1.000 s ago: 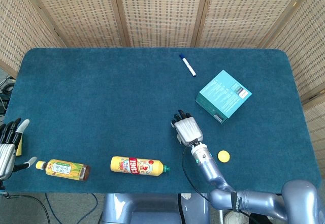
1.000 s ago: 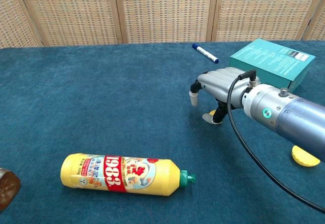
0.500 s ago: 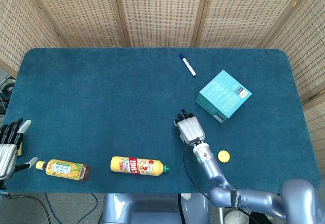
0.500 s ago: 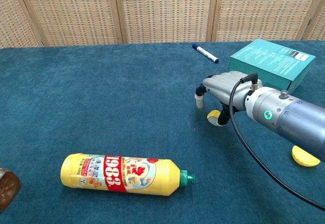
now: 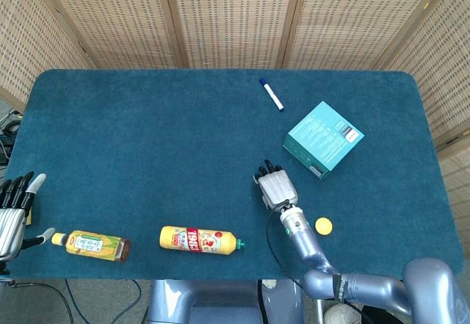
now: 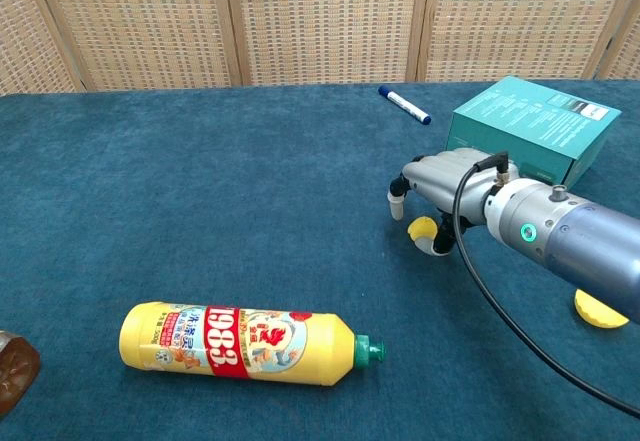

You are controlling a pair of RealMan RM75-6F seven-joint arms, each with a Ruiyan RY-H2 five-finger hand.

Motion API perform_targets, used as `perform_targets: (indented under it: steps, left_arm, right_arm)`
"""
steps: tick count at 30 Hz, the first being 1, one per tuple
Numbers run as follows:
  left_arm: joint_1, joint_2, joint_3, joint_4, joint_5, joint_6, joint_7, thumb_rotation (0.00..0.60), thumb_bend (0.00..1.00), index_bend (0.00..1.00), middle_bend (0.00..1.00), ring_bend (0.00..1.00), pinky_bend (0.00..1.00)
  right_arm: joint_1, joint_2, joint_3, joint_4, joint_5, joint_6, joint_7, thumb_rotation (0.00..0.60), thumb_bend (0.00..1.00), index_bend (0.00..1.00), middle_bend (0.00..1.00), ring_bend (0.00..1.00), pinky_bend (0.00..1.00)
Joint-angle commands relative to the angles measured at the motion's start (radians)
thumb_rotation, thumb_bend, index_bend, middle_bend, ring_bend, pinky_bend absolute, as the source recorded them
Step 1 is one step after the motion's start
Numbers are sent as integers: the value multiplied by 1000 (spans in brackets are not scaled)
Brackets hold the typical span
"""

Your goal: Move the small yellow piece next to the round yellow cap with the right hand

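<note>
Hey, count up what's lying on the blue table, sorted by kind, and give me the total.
Bottles: 2, the yellow bottle and the tea bottle
Boxes: 1, teal box
Markers: 1, marker
Yellow bits: 2, small piece and round cap
Total: 6

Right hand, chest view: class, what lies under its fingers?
Under the right hand a small yellow piece shows on the blue cloth. The fingers and palm cover any firm grip, so contact cannot be confirmed.

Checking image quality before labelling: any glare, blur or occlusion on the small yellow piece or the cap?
Head view: even light, no glare, but right hand hides the piece; cap sharp. Chest view: small yellow piece sharp under the fingers, cap partly hidden by the forearm.
</note>
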Motion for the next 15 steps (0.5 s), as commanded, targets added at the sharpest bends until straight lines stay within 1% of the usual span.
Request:
perform_targets:
  steps: [1, 7, 15]
  left_arm:
    - [0, 0, 0, 0, 0, 0, 0, 600, 51, 0, 0, 0, 0]
    - [0, 1, 1, 1, 1, 0, -3, 600, 51, 0, 0, 0, 0]
    - [0, 1, 2, 1, 3, 1, -2, 600, 52, 0, 0, 0, 0]
  right_arm:
    - [2, -4, -2, 4, 7, -2, -2, 600, 380, 329, 194, 68, 241]
    - [9, -7, -3, 18, 22, -3, -7, 600, 379, 331, 194, 74, 241]
    - [12, -6, -9, 38, 51, -10, -15, 600, 375, 367, 203, 80, 241]
